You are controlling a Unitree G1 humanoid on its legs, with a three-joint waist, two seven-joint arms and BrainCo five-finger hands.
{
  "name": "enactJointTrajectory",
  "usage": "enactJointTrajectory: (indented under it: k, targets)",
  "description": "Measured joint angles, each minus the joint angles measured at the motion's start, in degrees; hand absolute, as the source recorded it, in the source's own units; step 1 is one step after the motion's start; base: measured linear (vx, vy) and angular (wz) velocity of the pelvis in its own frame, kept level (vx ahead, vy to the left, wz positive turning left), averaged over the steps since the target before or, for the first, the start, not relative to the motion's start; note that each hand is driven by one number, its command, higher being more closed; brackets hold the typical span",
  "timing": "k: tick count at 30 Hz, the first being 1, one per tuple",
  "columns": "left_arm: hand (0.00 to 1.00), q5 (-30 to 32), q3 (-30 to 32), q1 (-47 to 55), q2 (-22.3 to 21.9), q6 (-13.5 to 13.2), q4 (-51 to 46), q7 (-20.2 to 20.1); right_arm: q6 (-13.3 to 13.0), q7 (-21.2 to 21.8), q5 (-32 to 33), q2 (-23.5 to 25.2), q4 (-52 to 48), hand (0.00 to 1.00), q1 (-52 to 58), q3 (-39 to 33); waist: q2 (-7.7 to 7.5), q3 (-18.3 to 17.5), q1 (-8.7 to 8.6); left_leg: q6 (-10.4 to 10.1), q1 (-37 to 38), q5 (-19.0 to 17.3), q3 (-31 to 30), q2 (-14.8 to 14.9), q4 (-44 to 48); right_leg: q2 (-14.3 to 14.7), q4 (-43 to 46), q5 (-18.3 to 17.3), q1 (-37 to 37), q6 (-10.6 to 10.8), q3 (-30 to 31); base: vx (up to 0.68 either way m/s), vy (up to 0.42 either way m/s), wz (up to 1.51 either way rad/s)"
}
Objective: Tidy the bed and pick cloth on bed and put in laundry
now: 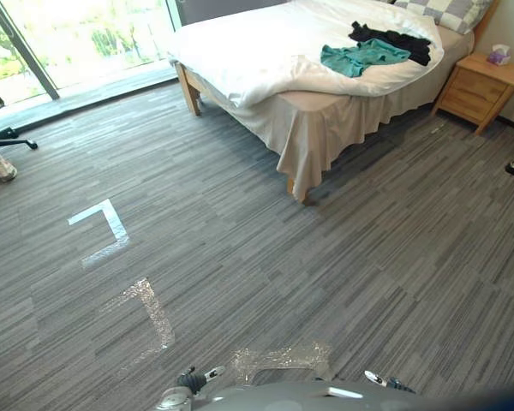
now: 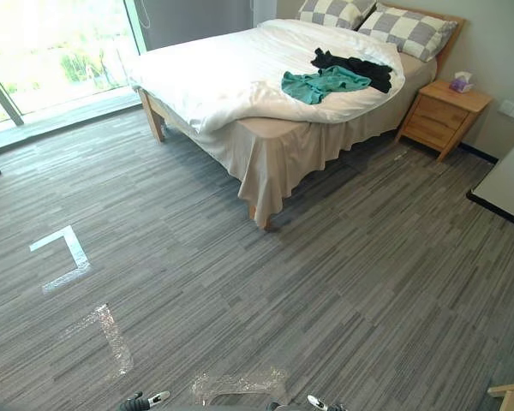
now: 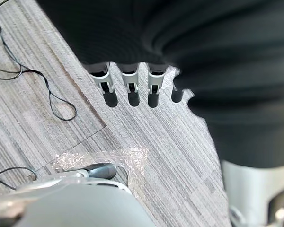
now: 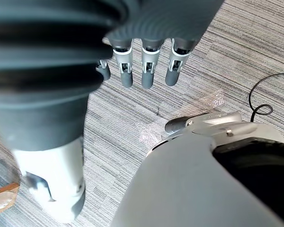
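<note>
Teal cloth (image 1: 360,58) lies on bed (image 1: 265,51), far from left hand (image 3: 131,87) and right hand (image 4: 148,71).

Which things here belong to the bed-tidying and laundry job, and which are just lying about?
Job: teal cloth, black cloth, white duvet, bed; left hand and right hand, both open, empty.
Just there: checked pillows, nightstand, tissue box, floor tape marks.

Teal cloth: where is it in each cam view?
Left eye view: teal cloth upper right, on the white duvet.
Right eye view: teal cloth upper centre, same duvet.
Left wrist view: carpet past the left hand.
Right wrist view: carpet past the right hand.
Shared landmark: black cloth touching it.
</note>
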Motion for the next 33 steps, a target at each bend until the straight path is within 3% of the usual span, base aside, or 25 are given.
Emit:
enactJointTrajectory:
  k: [33]
  targets:
    - [0.0, 0.2, -1.0, -1.8, 0.6, 3.1, 0.0, 0.5, 0.6, -1.0, 0.1, 0.9, 0.0, 0.0, -0.7, -2.3, -1.15, 2.7, -0.06, -0.4, 2.7, 0.1, 1.1, 0.3, -1.3, 0.5, -0.9, 0.1, 2.0, -0.4, 0.5, -0.03, -0.021, -0.01]
